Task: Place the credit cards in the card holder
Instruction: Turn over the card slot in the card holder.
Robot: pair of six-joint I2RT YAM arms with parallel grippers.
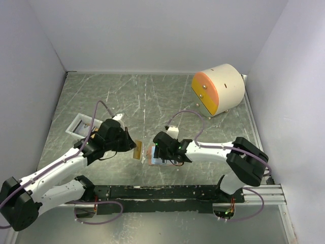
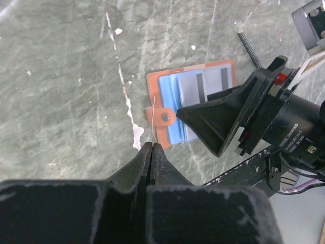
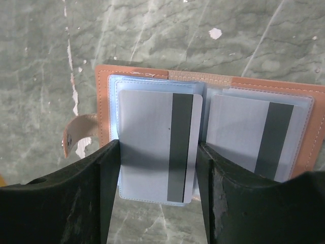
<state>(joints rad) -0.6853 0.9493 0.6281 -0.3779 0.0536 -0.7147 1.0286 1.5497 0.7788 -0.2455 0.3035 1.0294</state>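
Note:
The card holder (image 1: pixel 151 156) (image 3: pixel 103 101) lies open on the table, pinkish-brown with clear pockets and a snap strap (image 3: pixel 76 134). Two pale credit cards with dark stripes sit in its pockets, one on the left (image 3: pixel 152 147) and one on the right (image 3: pixel 244 137). My right gripper (image 3: pixel 158 145) (image 1: pixel 159 151) reaches over it, jaws against both long edges of the left card. My left gripper (image 2: pixel 152 145) (image 1: pixel 131 147) is shut on an orange-amber card (image 1: pixel 137 151), seen edge-on (image 2: pixel 153 119) in the left wrist view, just left of the holder (image 2: pixel 223 68).
A big cream cylinder with an orange face (image 1: pixel 221 89) stands at the back right. A white tray (image 1: pixel 81 127) sits at the left, behind my left arm. A black rail (image 1: pixel 167 193) runs along the near edge. Walls close in on three sides.

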